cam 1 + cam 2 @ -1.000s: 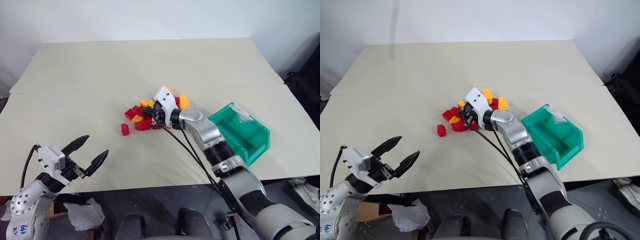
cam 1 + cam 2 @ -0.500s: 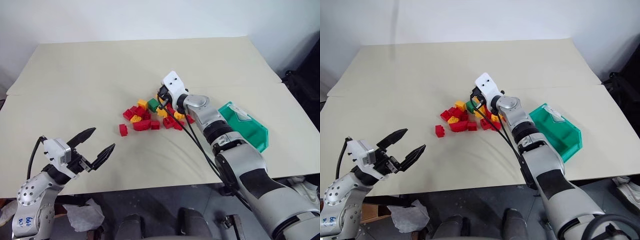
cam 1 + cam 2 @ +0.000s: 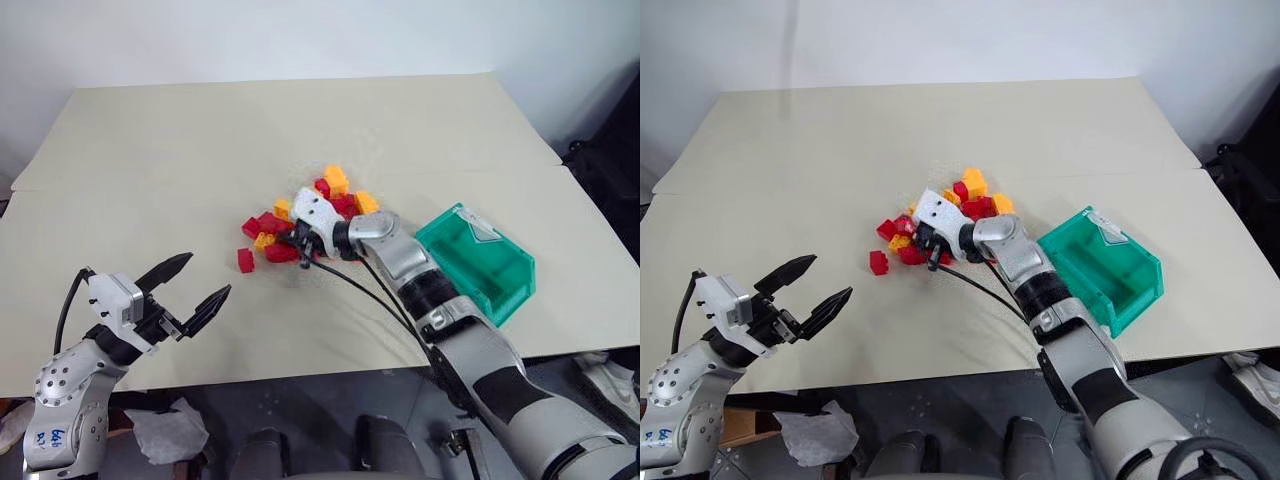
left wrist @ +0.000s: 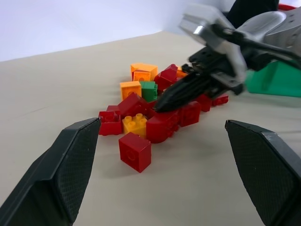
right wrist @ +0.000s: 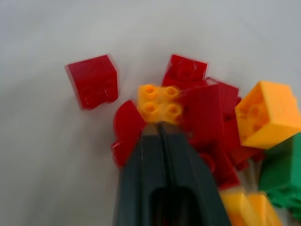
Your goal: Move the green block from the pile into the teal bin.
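Spanning the whole scene, beige table [image 3: 150, 130]. Right of the pile [image 3: 300, 225], well apart: teal bin [image 3: 480, 262]. Poised near-left of the pile, fingers spread wide, empty: left gripper [image 3: 190, 290]. Pressed shut, tips down among the pile's bricks, clasping nothing: right gripper [image 4: 162, 103]. Lying within the pile, beside an orange brick: green block [image 4: 149, 90].

One green block [image 4: 149, 90], one teal bin [image 3: 478, 262], one pile [image 3: 300, 215] of red and yellow bricks.

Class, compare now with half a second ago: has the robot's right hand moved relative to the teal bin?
Yes. The right hand has swung down and left, away from the teal bin, in among the pile's bricks.
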Robot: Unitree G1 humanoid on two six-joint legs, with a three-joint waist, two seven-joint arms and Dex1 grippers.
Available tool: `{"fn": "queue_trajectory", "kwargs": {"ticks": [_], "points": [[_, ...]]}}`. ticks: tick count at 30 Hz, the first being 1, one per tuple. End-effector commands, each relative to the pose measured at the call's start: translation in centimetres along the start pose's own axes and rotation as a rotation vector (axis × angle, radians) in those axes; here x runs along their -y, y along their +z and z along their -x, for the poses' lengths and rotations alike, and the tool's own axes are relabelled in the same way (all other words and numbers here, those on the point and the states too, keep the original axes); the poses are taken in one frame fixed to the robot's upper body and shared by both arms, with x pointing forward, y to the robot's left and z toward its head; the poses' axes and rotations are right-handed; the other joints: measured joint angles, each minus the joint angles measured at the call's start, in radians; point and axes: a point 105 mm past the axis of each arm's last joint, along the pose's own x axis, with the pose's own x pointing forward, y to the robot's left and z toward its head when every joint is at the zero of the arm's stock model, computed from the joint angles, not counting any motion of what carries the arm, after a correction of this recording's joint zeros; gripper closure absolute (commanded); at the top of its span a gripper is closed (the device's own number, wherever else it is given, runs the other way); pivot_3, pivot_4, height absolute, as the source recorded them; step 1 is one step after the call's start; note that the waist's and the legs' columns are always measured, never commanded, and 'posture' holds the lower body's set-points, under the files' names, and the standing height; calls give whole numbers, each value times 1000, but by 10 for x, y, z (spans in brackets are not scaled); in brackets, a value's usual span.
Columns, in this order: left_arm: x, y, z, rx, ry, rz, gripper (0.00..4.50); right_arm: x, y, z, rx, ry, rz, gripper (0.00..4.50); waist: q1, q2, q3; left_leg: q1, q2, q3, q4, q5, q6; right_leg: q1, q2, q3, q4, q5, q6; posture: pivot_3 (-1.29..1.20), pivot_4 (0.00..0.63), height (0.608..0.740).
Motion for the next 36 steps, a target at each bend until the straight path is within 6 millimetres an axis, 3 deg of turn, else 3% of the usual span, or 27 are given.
{"fn": "queue_trajectory", "kwargs": {"ticks": [1, 3, 6, 10, 17, 32, 36], "points": [[-1, 10, 3, 13, 10, -46, 0, 1, 15, 13, 53, 20, -65, 4450, 0, 0, 0, 0, 0, 0, 0, 0, 0, 0, 0, 0, 0, 0, 0, 0, 150, 740], [-2, 10, 5, 12, 19, -50, 0, 8, 25, 22, 104, 7, -138, 4450, 0, 0, 0, 0, 0, 0, 0, 0, 0, 0, 0, 0, 0, 0, 0, 0, 150, 740], [-2, 10, 6, 12, 27, -52, 0, 21, 28, 29, 105, -30, -195, 3831, -1, 0, 0, 0, 0, 0, 0, 0, 0, -1, 0, -1, -1, 0, 0, 0, 150, 740], [-1, 10, 5, 15, 31, -53, 0, 43, 28, 31, 107, -140, -269, 2471, -5, 0, 0, 0, 0, 1, -1, 0, -1, -1, 0, -1, -1, 0, 0, 0, 150, 740], [0, 11, 2, 27, 32, -57, 0, 54, 19, 15, 66, -235, -360, 65, -10, 0, 0, 0, 0, 1, -2, 0, -1, -1, 0, -1, -1, 0, 0, 0, 150, 740], [5, 15, -2, 45, 2, -73, 0, 58, 3, -4, 3, -346, -342, 23, -11, 1, 1, -1, 0, 1, -2, 0, -1, -2, 0, -1, -1, 0, 0, 0, 150, 740], [4, 16, -1, 48, 4, -76, 0, 61, 4, -4, 20, -367, -342, 975, -11, 1, 1, -1, 0, 1, -2, 0, -1, -2, 0, -1, -1, 0, 0, 0, 150, 740]]}}
